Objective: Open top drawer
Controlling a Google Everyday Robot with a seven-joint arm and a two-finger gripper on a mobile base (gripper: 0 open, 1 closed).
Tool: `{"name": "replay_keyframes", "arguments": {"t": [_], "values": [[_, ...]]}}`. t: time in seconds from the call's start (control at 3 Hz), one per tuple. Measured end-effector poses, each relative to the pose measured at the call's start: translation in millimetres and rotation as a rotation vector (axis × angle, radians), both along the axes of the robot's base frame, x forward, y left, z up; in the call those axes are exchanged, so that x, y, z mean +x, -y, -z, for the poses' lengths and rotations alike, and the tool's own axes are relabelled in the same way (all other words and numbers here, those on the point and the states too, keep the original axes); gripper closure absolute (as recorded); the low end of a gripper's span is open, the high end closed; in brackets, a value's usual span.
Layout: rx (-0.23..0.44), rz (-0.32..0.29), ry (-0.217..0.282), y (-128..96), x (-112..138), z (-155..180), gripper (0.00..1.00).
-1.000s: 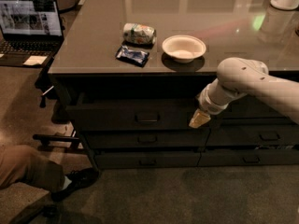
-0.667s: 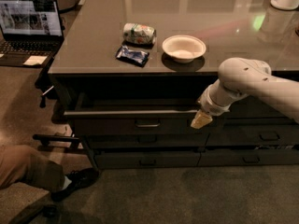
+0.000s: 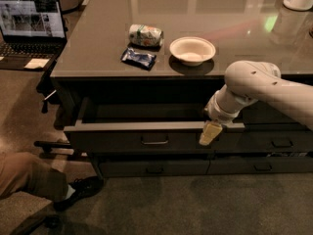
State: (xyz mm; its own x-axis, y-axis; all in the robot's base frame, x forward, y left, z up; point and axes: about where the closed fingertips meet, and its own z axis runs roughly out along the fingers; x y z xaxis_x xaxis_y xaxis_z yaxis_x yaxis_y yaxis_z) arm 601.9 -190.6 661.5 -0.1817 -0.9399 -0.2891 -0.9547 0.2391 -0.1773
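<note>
The top drawer (image 3: 117,140) is a wide dark grey drawer under the counter's left half. It stands pulled partly out, and its dark interior (image 3: 146,112) shows behind the front panel. Its small bar handle (image 3: 155,141) sits at the panel's centre. My gripper (image 3: 210,132), with a yellowish tip on a white arm (image 3: 254,84), is at the right end of the drawer's front, down over its top edge and against the panel. It holds no loose object.
On the counter (image 3: 98,28) lie a white bowl (image 3: 192,50), a can on its side (image 3: 145,35) and a blue packet (image 3: 139,58). A lower drawer (image 3: 154,169) and right-hand drawers (image 3: 283,143) are shut. A person's leg and shoe (image 3: 73,190) lie at front left; an open laptop (image 3: 32,23) is at far left.
The top drawer has slid out toward the camera, from nearly shut to partly open. My gripper has moved the same way with its front edge.
</note>
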Motion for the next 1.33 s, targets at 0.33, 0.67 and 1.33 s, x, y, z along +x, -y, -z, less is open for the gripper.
{"name": "replay_keyframes", "arguments": {"t": [0.33,0.67,1.33], "values": [[-0.008,0.003,-0.039,1,-19,6,0.2],[-0.026,0.016,-0.085,7,-43,8,0.24],[-0.052,0.03,-0.135,15,-69,6,0.53]]}}
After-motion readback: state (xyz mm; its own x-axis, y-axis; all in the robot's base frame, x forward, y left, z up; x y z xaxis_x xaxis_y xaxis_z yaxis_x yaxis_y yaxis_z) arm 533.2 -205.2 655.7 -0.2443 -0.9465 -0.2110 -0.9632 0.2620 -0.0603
